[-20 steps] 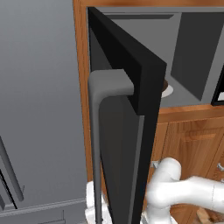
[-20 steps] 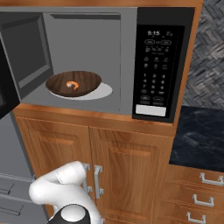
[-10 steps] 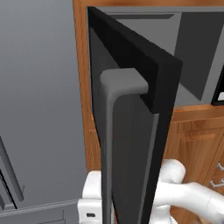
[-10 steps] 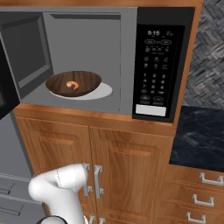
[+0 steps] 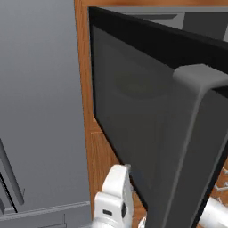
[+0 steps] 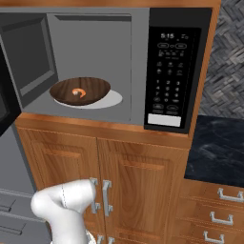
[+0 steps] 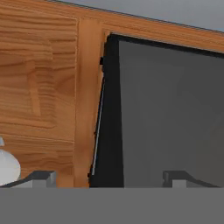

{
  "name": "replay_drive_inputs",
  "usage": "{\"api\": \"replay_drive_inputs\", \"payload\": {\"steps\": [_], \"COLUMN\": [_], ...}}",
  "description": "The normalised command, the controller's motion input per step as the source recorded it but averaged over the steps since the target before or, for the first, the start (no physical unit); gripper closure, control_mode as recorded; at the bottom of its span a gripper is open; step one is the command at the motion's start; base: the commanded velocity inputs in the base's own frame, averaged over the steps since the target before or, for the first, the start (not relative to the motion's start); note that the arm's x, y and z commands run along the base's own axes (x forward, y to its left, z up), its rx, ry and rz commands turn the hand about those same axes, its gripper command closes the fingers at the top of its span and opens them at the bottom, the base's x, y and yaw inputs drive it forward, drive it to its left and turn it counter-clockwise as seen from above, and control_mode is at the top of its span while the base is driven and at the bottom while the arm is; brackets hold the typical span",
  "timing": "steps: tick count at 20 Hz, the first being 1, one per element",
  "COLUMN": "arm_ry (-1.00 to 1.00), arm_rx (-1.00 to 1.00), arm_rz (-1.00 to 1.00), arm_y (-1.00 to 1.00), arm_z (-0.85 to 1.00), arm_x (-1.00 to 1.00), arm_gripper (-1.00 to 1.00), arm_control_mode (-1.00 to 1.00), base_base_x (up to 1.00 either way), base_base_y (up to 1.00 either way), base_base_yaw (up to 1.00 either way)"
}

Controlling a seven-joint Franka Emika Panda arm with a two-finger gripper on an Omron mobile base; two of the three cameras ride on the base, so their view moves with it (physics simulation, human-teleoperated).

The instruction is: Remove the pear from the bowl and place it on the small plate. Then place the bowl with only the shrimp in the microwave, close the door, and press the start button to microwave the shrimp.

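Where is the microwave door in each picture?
Left base view: the door spans the middle and right, swung open, grey handle in front.
Right base view: just its edge at the far left.
Hand view: its window on the right.
Shared landmark: the wooden cabinetry.

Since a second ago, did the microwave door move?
Yes. In the left base view the door has swung further across the wooden frame, covering more of the microwave's opening.

I see the microwave (image 6: 95, 62) grey floor w/ a pale round turntable (image 6: 110, 101); the brown wooden bowl (image 6: 80, 91) sits directly on it, left-centre of the cavity.
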Motion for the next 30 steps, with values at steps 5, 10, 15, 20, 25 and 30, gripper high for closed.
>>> {"api": "replay_drive_inputs", "payload": {"steps": [5,10,15,20,25,30], "arm_ry": [-0.04,0.00,0.00,0.00,0.08,0.19], "arm_rx": [0.15,0.19,0.17,0.14,0.09,0.01], "arm_rz": [-0.02,-0.01,0.00,0.00,0.02,0.12], "arm_y": [-0.96,-0.99,-0.92,-0.78,-0.61,-0.27], "arm_z": [0.59,0.56,0.60,0.62,0.30,-0.09], "arm_x": [-0.39,-0.39,-0.31,-0.09,0.10,0.58], "arm_gripper": [-1.00,-1.00,-1.00,-1.00,-1.00,-1.00], "arm_control_mode": [-1.00,-1.00,-1.00,-1.00,-1.00,-1.00], "base_base_x": [0.00,0.00,0.00,0.00,0.00,0.00], "base_base_y": [0.00,0.00,0.00,0.00,0.00,0.00], "base_base_yaw": [0.00,0.00,0.00,0.00,0.00,0.00]}}
